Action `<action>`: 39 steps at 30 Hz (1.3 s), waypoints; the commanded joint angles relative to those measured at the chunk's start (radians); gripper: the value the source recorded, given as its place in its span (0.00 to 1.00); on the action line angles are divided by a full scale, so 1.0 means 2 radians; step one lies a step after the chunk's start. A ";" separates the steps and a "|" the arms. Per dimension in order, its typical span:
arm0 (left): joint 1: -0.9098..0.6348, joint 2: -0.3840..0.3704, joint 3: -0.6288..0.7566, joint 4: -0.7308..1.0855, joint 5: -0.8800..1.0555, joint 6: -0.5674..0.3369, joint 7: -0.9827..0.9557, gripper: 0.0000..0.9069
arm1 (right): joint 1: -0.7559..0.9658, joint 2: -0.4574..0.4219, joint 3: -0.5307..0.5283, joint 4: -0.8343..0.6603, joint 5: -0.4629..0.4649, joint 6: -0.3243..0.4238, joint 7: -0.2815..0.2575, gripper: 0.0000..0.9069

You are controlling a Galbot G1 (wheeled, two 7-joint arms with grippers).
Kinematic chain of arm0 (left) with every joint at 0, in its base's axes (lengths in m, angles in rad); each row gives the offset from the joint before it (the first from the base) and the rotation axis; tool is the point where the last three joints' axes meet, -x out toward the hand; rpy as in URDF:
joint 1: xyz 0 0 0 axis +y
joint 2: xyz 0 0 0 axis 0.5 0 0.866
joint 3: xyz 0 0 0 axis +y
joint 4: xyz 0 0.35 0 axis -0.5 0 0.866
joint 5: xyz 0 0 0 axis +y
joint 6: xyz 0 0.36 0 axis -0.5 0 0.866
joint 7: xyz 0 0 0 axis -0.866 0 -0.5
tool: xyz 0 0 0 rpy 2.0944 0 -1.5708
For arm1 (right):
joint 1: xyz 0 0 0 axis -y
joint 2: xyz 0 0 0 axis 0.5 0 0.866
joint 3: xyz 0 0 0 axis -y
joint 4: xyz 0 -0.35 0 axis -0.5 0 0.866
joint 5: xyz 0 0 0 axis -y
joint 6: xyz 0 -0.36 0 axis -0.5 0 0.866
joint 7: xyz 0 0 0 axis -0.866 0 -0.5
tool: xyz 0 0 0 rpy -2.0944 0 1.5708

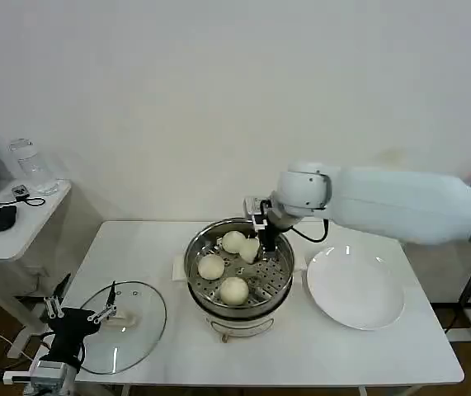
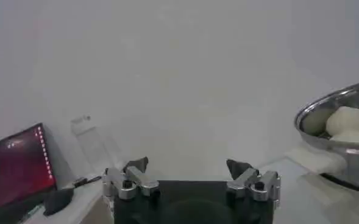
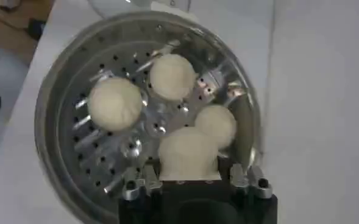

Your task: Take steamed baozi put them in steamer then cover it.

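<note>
Right gripper reaching down into the steel pot, over the far right part of the holed tray. Jaws pressed against either side of one bun, pinching it, with the bun low in the pot; whether it touches the tray, cannot tell. In the right wrist view, same bun sitting squarely between the jaws of the right gripper, with the pot's rim circling all round.

Three other buns loose on the tray, none touched by the jaws. Nearest one just beyond the pinched bun, touching it or almost so. Another farther ahead of the jaws, near the left side of the tray. Last ahead and off to one side, apart from the rest.

White plate bare on the counter, beside the pot on the right arm's side.

Left gripper raised at the counter's near left edge, jaws spread wide with nothing between them. Glass lid flat on the counter, below and to the right of those spread jaws, close beside the pot. From the left wrist, left gripper facing the wall, pot off to one side with buns showing above the rim.
</note>
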State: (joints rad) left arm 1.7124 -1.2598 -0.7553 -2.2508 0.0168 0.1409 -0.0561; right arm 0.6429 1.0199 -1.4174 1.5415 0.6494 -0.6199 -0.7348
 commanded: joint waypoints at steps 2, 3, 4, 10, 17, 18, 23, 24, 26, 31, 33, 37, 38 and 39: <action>-0.003 0.001 0.000 0.003 -0.002 0.000 0.000 1.00 | -0.031 0.031 -0.016 -0.038 0.000 -0.027 0.010 0.70; -0.003 0.001 -0.001 0.003 -0.002 0.000 0.000 1.00 | -0.033 0.031 -0.016 -0.041 -0.003 -0.026 0.009 0.70; -0.002 0.000 -0.001 0.003 -0.002 0.000 0.000 1.00 | -0.035 0.031 -0.016 -0.045 -0.007 -0.025 0.008 0.70; -0.001 0.001 -0.003 0.003 -0.004 0.000 0.000 1.00 | -0.044 0.035 -0.009 -0.061 -0.023 -0.022 0.004 0.70; -0.001 0.000 -0.003 0.003 -0.004 0.000 0.000 1.00 | -0.046 0.033 -0.010 -0.063 -0.030 -0.021 0.001 0.70; -0.001 0.001 -0.003 0.003 -0.004 0.000 0.000 1.00 | -0.046 0.033 -0.010 -0.063 -0.030 -0.021 0.001 0.70; 0.000 0.001 -0.004 0.002 -0.004 -0.001 0.001 1.00 | -0.047 0.032 -0.010 -0.061 -0.028 -0.019 -0.002 0.70; -0.001 0.001 -0.004 0.002 -0.004 0.000 0.000 1.00 | -0.048 0.032 -0.009 -0.059 -0.027 -0.019 -0.003 0.70; -0.001 0.001 -0.004 0.002 -0.004 0.000 0.001 1.00 | -0.049 0.032 -0.008 -0.057 -0.026 -0.019 -0.004 0.70; 0.000 0.000 -0.003 0.002 -0.004 0.000 0.000 1.00 | -0.050 0.031 -0.008 -0.057 -0.031 -0.018 -0.001 1.00; 0.001 0.000 -0.004 0.002 -0.004 0.000 0.001 1.00 | -0.048 0.029 -0.007 -0.057 -0.031 -0.018 -0.001 1.00; 0.000 0.000 -0.003 0.002 -0.004 0.000 0.001 1.00 | -0.042 0.023 -0.003 -0.048 -0.026 -0.019 0.000 1.00; 0.000 0.000 -0.004 0.002 -0.004 0.000 0.001 1.00 | -0.039 0.020 -0.002 -0.044 -0.025 -0.019 0.001 1.00; 0.000 0.000 -0.003 0.002 -0.004 0.000 0.001 1.00 | -0.035 0.018 -0.002 -0.037 -0.023 -0.020 0.002 1.00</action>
State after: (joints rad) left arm 1.7131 -1.2600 -0.7626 -2.2459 0.0091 0.1402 -0.0553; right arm 0.5560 1.0675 -1.4262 1.4394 0.5980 -0.6575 -0.7368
